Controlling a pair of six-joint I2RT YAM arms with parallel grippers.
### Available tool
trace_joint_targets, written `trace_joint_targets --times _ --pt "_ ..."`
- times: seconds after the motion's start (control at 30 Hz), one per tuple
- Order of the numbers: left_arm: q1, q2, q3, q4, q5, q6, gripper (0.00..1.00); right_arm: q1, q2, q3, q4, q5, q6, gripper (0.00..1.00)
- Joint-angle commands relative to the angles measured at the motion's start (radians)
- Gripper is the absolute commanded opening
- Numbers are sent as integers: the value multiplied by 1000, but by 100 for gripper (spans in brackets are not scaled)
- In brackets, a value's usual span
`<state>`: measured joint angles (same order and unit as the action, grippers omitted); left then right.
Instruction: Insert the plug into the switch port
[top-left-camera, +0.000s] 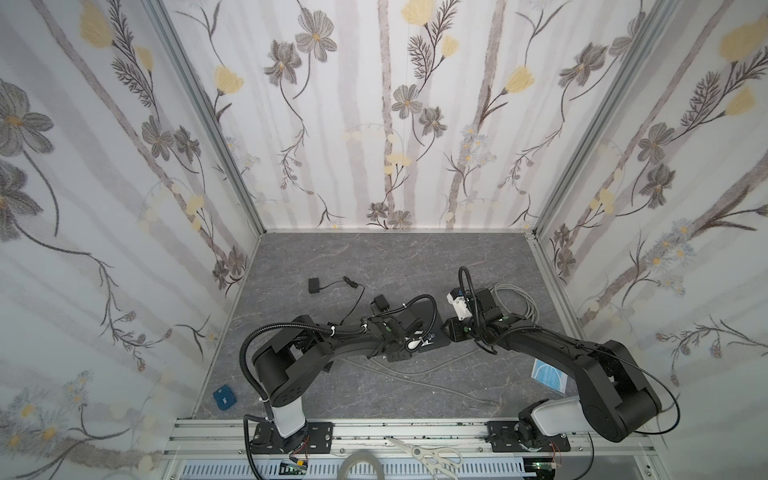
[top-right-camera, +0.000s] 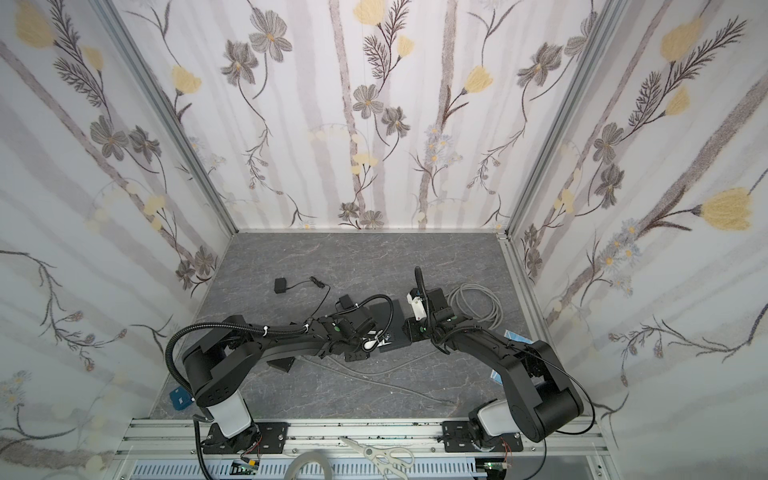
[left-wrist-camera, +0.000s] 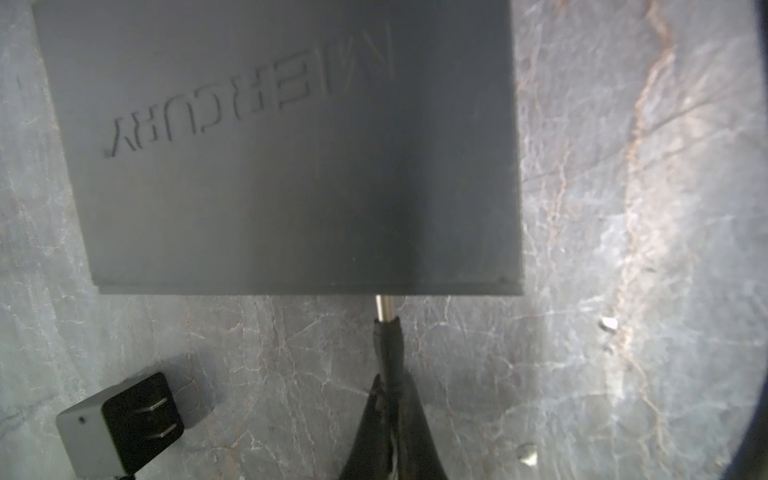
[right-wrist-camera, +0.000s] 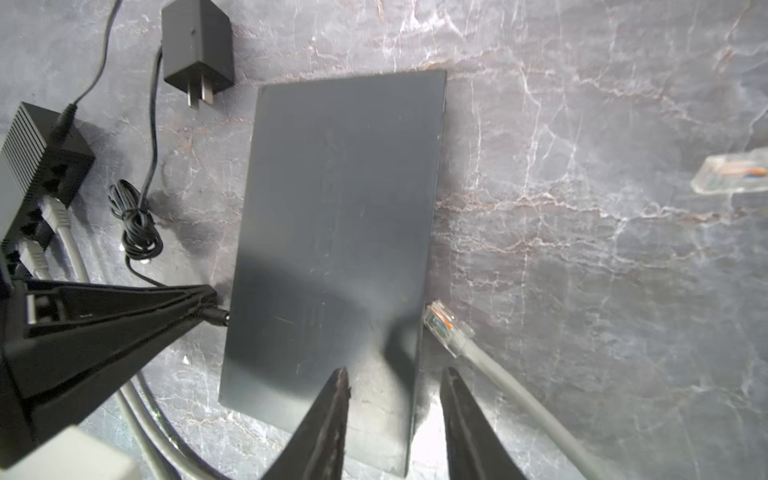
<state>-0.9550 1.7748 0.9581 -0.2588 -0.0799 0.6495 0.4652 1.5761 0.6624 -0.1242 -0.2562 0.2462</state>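
Left hand (left-wrist-camera: 390, 399): closed on the black sleeve of the plug (left-wrist-camera: 388, 332), cable end buried between the fingers. The bright metal barrel points straight at the switch (left-wrist-camera: 291, 166) and meets its side wall. A short length of metal shows outside. The port is hidden under the casing's top edge, so I cannot tell whether the barrel has entered or only rests at the mouth.

Right hand (right-wrist-camera: 395, 372): jaws apart, gripping nothing. One finger is over the switch's top near a corner, the other off its edge above the tabletop (right-wrist-camera: 582, 249).

Switch lies flat, lettered face up, between the two hands.

Around it:
- An Ethernet connector (right-wrist-camera: 446, 328) lies loose just beside the side opposite the plug.
- The power adapter (right-wrist-camera: 195, 45) lies prongs-out near a far corner.
- A second ported box (right-wrist-camera: 41, 158) sits beyond the left hand with grey cables in it.

Step in hand, as I judge it: the insertion itself, at or just past the port mouth.

Next move calls for a straight push along the barrel's axis until the sleeve meets the casing. The switch looks light and may slide, so the right hand may need to brace it.
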Motion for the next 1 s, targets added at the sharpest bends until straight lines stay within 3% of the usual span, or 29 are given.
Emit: trace_joint_targets --times 0.0,0.97 --pt "-11 23 -13 -209 100 -16 0 0 -1 -11 39 -27 27 39" --pt "-35 25 -19 -228 108 -16 0 -7 50 -46 111 -118 73 38"
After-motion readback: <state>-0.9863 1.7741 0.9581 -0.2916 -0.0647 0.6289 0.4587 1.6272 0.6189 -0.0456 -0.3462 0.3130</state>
